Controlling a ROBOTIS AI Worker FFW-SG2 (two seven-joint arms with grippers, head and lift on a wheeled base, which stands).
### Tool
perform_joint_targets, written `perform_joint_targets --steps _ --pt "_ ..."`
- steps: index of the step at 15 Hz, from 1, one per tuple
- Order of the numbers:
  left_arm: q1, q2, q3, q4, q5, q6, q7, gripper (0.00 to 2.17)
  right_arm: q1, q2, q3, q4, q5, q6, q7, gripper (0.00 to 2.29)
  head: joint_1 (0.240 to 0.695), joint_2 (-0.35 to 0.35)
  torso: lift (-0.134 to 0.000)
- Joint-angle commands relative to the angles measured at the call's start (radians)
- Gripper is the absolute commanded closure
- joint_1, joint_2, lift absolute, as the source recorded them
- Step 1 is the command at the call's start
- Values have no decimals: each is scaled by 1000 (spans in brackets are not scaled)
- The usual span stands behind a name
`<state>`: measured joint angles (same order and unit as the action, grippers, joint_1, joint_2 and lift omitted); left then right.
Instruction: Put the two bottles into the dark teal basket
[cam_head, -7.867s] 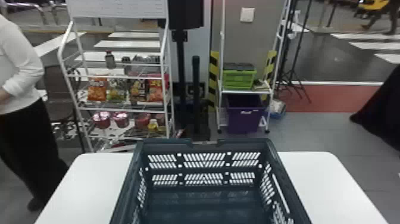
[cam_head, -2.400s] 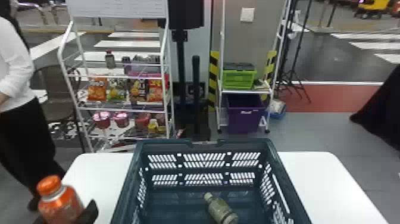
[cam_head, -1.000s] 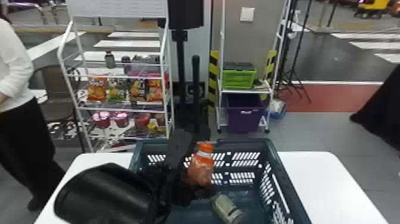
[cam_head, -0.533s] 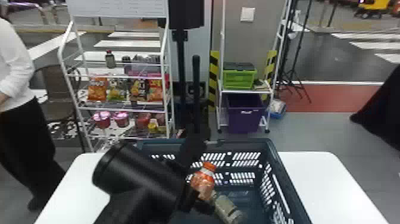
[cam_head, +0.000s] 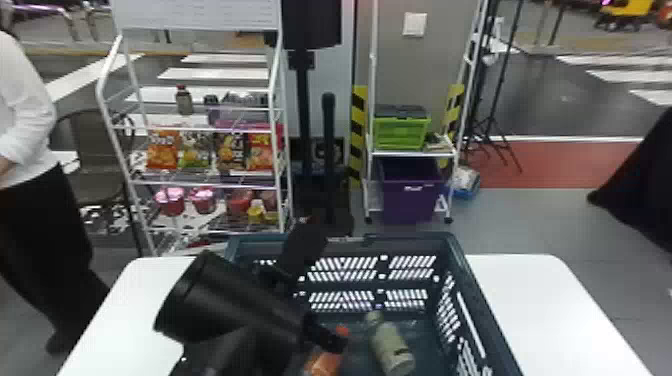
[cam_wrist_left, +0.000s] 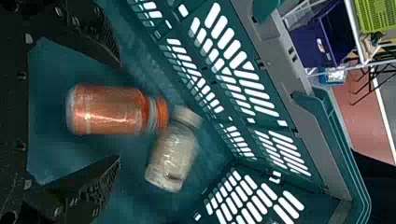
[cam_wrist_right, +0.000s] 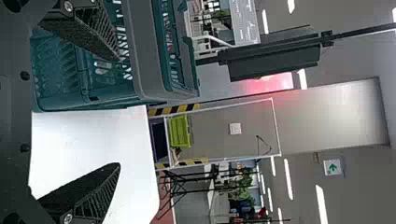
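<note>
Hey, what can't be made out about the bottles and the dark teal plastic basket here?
- Near wall of the dark teal plastic basket: cut off by the head view's bottom edge.
- Its left wall: mostly behind the black left arm, head view.
- Base of the orange bottle with an orange cap: cut off, head view.
- Label wording on the pale green bottle: blurred, left wrist view.
</note>
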<state>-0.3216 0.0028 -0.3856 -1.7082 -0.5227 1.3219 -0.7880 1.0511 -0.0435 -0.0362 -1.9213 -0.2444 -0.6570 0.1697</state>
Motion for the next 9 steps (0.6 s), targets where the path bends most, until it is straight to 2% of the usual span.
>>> perform_joint_targets --steps 1,5,9 --pt "24 -5 27 -44 0 0 16 66 1 1 -1 -10 1 0 1 80 499 0 0" --pt "95 -5 119 -264 52 0 85 73 12 -1 -7 -31 1 3 2 80 499 0 0" --pt "240 -5 223 -559 156 0 196 80 21 -9 -10 -65 1 9 2 80 499 0 0"
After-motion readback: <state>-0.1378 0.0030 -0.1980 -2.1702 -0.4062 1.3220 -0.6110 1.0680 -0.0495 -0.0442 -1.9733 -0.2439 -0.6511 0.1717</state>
